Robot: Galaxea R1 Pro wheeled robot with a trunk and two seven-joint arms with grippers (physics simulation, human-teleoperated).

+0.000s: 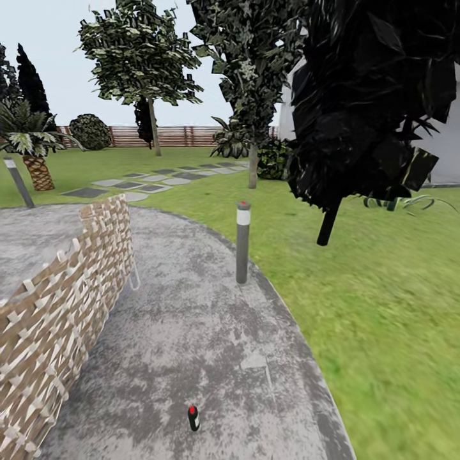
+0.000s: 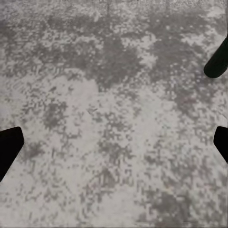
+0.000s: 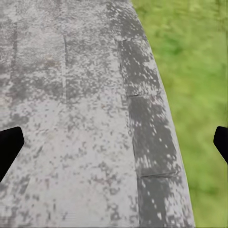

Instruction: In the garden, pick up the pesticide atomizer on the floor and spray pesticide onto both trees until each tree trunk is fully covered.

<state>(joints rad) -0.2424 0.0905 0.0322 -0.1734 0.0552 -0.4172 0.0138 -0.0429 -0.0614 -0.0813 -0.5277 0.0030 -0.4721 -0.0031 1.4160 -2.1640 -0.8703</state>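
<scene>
Small atomizer (image 1: 193, 418) upright on paving (image 1: 191, 332), details blurred.

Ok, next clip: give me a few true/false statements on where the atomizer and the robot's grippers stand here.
1. The pesticide atomizer stands on the grey paved path. True.
2. The atomizer lies on the grass. False: it is on the paving, upright.
3. The right gripper holds the atomizer. False: its fingers are spread with nothing between them.
4. The left gripper looks down on bare paving. True.
5. A grey bollard stands at the path's edge beside the grass. True.
</scene>
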